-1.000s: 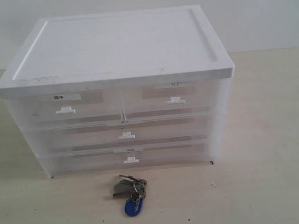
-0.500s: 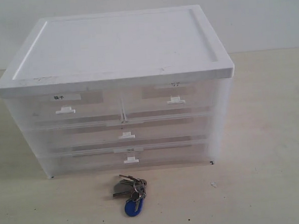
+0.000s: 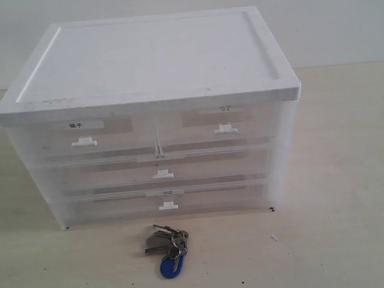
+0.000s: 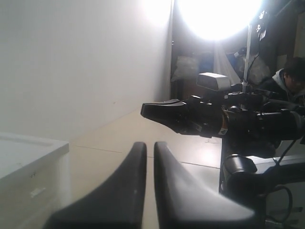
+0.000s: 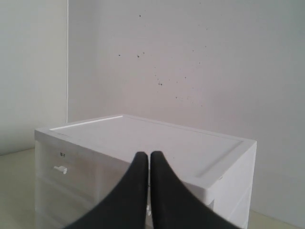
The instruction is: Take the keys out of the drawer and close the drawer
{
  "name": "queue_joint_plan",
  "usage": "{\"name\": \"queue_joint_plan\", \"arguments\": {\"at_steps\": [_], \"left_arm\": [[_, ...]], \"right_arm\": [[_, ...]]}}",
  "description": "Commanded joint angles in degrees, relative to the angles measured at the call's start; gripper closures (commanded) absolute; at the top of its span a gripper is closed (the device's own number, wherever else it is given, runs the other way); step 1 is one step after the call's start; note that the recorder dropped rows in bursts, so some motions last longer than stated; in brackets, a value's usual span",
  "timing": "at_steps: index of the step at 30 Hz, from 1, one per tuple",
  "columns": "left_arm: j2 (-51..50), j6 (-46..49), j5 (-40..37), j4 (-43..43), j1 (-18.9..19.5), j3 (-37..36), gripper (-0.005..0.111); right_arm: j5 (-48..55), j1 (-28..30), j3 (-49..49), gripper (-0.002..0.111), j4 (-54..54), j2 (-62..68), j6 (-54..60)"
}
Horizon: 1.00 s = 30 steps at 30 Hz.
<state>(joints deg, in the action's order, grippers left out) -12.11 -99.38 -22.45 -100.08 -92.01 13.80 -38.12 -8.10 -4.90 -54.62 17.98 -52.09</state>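
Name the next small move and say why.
Probably none beyond parking the arms. The keys lie on the table in front of the cabinet, and the middle drawer looks shut, flush with the other fronts. The left gripper and right gripper are both shut on nothing.

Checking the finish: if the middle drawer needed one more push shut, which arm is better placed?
Probably right: the right gripper faces the cabinet, while the left gripper points past it. The drawer already looks closed, keys outside.
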Motion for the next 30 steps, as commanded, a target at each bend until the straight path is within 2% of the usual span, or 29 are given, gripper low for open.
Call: {"name": "queue_joint_plan", "arguments": {"at_steps": [1,7,16,17,20,21,24,26,30], "left_arm": [[0.35,0.08,0.03,0.13,-0.51,-3.15,0.102],[0.35,0.08,0.03,0.13,-0.51,-8.25,0.102],[0.35,-0.86,0.18,0.13,-0.51,-8.36,0.102],[0.35,-2.23,0.32,0.13,-0.51,-8.36,0.102],[0.35,-18.36,0.32,0.13,-0.51,-8.36,0.102],[0.35,-21.02,0.65,0.59,-0.51,-8.36,0.102],[0.35,-21.02,3.47,14.6,-0.51,-8.26,0.102],[0.35,-19.07,-0.57,22.75,-0.51,-8.26,0.102],[0.35,-0.17,-7.38,43.14,-0.51,-7.93,0.102]], "right_arm": [[-0.08,0.06,0.16,0.108,0.1,-0.08,-0.13],[-0.2,0.06,0.16,0.108,0.1,-0.08,-0.13],[-0.2,0.06,0.16,0.108,0.1,-0.08,-0.13],[-0.2,0.06,0.16,0.108,0.1,-0.08,-0.13],[-0.19,0.06,0.16,0.108,0.1,-0.08,-0.5],[-0.19,0.06,0.16,0.108,0.1,-0.08,-0.5],[-0.19,0.06,0.16,0.108,0.1,-0.08,-0.5],[-0.19,0.06,0.16,0.108,0.1,-0.08,-0.5],[-0.19,0.06,0.16,0.108,0.1,-0.08,-0.5]]}}
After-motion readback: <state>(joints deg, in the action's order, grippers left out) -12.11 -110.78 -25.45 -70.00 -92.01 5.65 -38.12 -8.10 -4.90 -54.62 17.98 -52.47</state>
